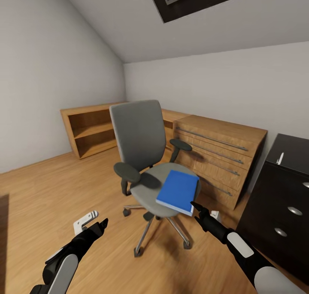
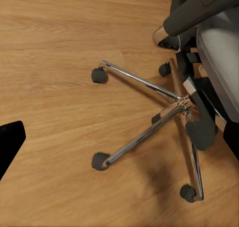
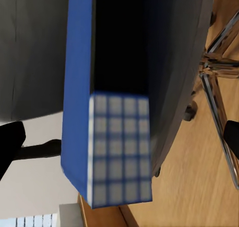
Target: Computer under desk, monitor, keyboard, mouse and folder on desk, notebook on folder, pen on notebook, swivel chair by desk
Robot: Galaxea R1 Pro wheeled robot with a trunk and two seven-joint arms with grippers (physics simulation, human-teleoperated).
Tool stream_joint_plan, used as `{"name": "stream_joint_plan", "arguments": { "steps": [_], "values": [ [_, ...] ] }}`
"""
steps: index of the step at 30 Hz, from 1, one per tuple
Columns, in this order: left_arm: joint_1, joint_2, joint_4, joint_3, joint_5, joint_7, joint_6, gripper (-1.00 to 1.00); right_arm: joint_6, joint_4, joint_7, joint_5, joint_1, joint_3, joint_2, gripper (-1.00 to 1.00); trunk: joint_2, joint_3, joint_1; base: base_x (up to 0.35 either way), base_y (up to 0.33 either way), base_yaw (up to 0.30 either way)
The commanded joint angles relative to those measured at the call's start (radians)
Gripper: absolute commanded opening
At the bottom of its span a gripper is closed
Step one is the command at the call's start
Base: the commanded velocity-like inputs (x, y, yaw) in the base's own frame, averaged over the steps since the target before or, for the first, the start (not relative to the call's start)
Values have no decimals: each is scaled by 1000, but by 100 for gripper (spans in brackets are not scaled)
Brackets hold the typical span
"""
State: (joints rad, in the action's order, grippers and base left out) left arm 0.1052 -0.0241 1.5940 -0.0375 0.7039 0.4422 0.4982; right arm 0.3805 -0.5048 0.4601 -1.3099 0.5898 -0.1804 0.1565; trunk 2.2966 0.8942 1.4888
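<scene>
The grey swivel chair stands mid-room on the wooden floor, and its chrome star base is in the left wrist view. A bright blue folder lies flat on its seat, overhanging the front right edge. My right gripper is open at the folder's near corner. In the right wrist view the folder's end sits between the spread fingertips without touching them. My left gripper hangs open over bare floor, left of the chair base. The black desk with silver knobs is at the right, with a white pen on top.
A wooden dresser with bar handles stands behind the chair against the wall, close to the desk. A low open wooden shelf lines the far left corner. Open floor stretches to the left under a sloped ceiling.
</scene>
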Motion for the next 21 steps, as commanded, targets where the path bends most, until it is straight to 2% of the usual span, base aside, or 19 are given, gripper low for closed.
{"name": "stream_joint_plan", "arguments": {
  "steps": [1,21],
  "values": [
    [1,-1,1,-2,11,10,1,100,1,0,2,-8,1,-5,1,100,0,1,0,95,0,0],
    [1,0,-6,-2,13,10,0,100,0,1,2,-8,1,-5,1,100,0,1,0,14,16,0]
  ]
}}
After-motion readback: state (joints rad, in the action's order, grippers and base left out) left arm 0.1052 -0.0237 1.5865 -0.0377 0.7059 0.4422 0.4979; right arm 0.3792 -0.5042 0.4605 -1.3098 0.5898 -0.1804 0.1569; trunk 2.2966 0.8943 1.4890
